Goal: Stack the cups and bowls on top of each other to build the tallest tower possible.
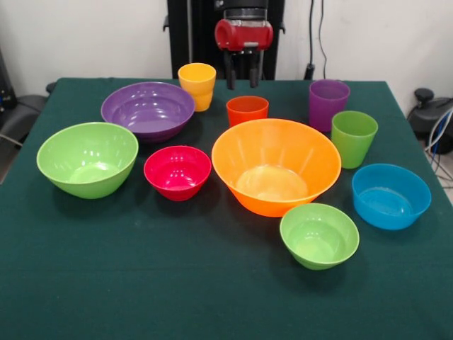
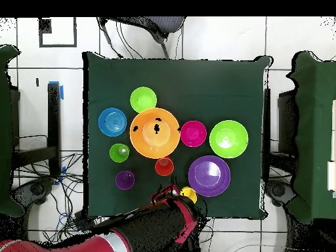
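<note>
Six bowls stand apart, upright and empty, on the green table: orange [image 1: 276,166] [image 2: 155,132], purple [image 1: 148,110] [image 2: 209,176], big light green [image 1: 88,159] [image 2: 228,138], magenta-red [image 1: 178,172] [image 2: 193,133], small light green [image 1: 319,235] [image 2: 143,99], blue [image 1: 391,195] [image 2: 112,122]. Upright cups stand behind them: yellow [image 1: 197,86] [image 2: 189,194], orange-red [image 1: 247,110] [image 2: 164,166], purple [image 1: 328,104] [image 2: 125,179], green [image 1: 354,138] [image 2: 119,153]. My gripper [image 1: 241,73] [image 2: 169,193] hangs open and empty at the far edge, between the yellow and orange-red cups, above them.
The green tablecloth [image 1: 212,297] has bare room at the front. The black pedestal [image 1: 198,35] stands behind the table. An office chair [image 2: 141,26] stands past the table's edge opposite the robot.
</note>
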